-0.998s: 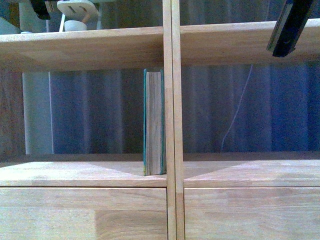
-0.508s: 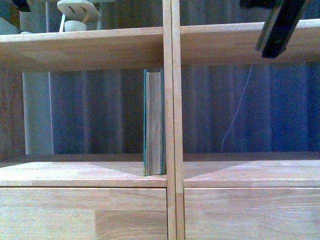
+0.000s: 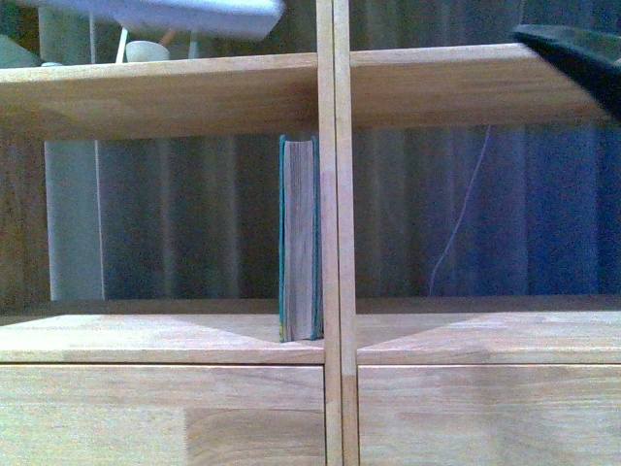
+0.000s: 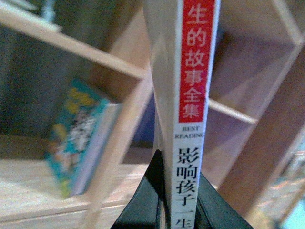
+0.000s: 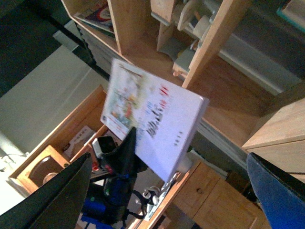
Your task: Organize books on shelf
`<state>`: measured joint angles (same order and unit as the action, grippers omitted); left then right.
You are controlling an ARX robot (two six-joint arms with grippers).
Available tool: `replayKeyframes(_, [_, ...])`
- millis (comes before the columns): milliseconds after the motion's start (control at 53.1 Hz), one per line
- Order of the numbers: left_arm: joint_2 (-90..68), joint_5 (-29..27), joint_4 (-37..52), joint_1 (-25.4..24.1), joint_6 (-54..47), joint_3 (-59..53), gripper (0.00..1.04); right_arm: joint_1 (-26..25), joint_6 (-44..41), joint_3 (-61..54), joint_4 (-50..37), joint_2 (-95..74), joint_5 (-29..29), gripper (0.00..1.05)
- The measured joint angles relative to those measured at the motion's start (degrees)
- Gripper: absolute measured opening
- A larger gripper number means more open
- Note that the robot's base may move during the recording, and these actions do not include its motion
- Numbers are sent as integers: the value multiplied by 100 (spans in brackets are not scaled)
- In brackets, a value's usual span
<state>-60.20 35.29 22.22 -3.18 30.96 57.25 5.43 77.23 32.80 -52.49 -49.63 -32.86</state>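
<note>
Wooden shelf [image 3: 175, 92]; left pincer [image 4: 178, 191] tight on paperback [image 4: 193, 71]

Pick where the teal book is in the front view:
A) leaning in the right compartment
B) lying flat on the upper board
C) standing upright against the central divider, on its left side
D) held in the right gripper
C: the teal book stands upright on the shelf, page edges toward the camera, right against the left side of the central divider.
</note>
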Motion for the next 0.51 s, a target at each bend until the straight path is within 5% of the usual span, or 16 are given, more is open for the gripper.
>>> replayKeyframes(169, [-802,-627,-232,-387,-1554,39,7,-1384,-28,-297,516,1152,-809,98])
replayKeyframes(282, [-1777,-1143,-127,-474,-2505,404,7,-2465,-1224,-586,1567,2310,-1154,98])
replayKeyframes(508, [-2940,-1475,144,-114,-3515,988,7,-1928,-3506,-938,2144,2677,-479,98])
